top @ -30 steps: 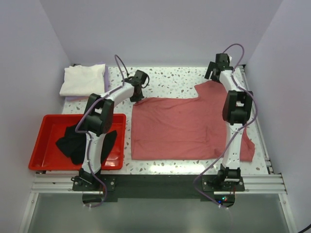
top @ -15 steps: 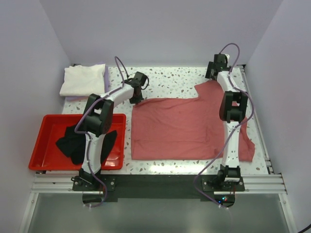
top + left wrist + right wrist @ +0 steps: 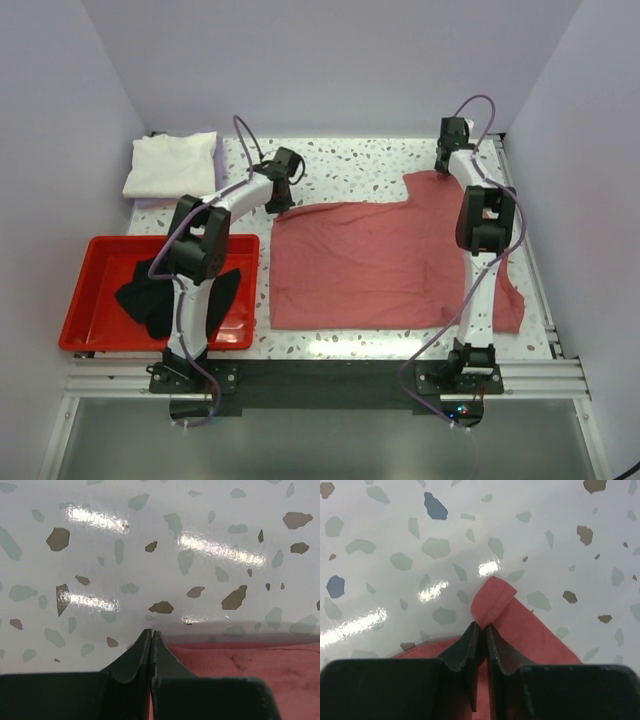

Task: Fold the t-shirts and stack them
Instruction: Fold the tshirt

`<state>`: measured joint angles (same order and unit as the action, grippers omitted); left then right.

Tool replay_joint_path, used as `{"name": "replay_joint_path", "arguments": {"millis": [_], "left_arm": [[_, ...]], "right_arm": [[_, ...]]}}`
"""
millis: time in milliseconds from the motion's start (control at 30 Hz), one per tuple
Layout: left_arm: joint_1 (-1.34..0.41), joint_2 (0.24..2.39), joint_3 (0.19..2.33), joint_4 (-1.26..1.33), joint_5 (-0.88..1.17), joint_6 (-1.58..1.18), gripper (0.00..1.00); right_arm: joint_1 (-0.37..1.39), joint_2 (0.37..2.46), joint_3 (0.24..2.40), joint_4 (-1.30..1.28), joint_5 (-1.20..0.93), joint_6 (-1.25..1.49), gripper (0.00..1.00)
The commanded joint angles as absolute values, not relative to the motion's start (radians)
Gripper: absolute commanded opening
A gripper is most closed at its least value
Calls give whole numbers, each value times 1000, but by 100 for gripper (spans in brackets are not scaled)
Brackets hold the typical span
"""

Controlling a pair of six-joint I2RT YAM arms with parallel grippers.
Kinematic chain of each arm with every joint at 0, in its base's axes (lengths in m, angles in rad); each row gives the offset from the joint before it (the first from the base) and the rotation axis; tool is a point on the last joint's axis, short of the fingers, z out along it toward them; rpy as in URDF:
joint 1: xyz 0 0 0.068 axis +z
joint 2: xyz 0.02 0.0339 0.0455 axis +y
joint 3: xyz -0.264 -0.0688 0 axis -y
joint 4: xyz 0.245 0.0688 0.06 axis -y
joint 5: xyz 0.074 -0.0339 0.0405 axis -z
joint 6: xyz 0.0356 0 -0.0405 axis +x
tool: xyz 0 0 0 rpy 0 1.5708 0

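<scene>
left fingers (image 3: 132,662) pressed fully together on far-left corner of salmon t-shirt (image 3: 370,265) | right fingers (image 3: 464,652) nearly together, pinching its far-right sleeve hem (folded tip pokes past) | shirt spread flat on counter (image 3: 370,160)

You're looking at a glossy bench (image 3: 150,540): smooth, pale and speckled like terrazzo, throwing back the lamps. The salmon t-shirt (image 3: 370,265) is soft matt cloth with a stitched sleeve hem. Your red tray (image 3: 85,290) is shiny rigid plastic. The black t-shirt (image 3: 150,295) in it and the cream t-shirt (image 3: 170,165) are dull cloth. The right gripper (image 3: 481,628) has matt black jaws.
</scene>
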<state>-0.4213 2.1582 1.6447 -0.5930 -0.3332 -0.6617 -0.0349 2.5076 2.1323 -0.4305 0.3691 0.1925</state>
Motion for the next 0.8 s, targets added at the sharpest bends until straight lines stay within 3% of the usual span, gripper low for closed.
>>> {"name": "replay_joint_path", "arguments": {"millis": [0, 67, 367, 767], "left_arm": [[-426, 2085, 1637, -577, -322, -669, 0], [-431, 2076, 1635, -577, -321, -667, 0], [-456, 1999, 1546, -532, -319, -689, 0], [-494, 1882, 1421, -489, -342, -709, 0]], "right_arm": [[-41, 2408, 2069, -434, 367, 215, 11], [-43, 2373, 2040, -416, 362, 215, 0], [-40, 2106, 1716, -296, 377, 244, 0], [-41, 1783, 1424, -376, 348, 337, 0]]}}
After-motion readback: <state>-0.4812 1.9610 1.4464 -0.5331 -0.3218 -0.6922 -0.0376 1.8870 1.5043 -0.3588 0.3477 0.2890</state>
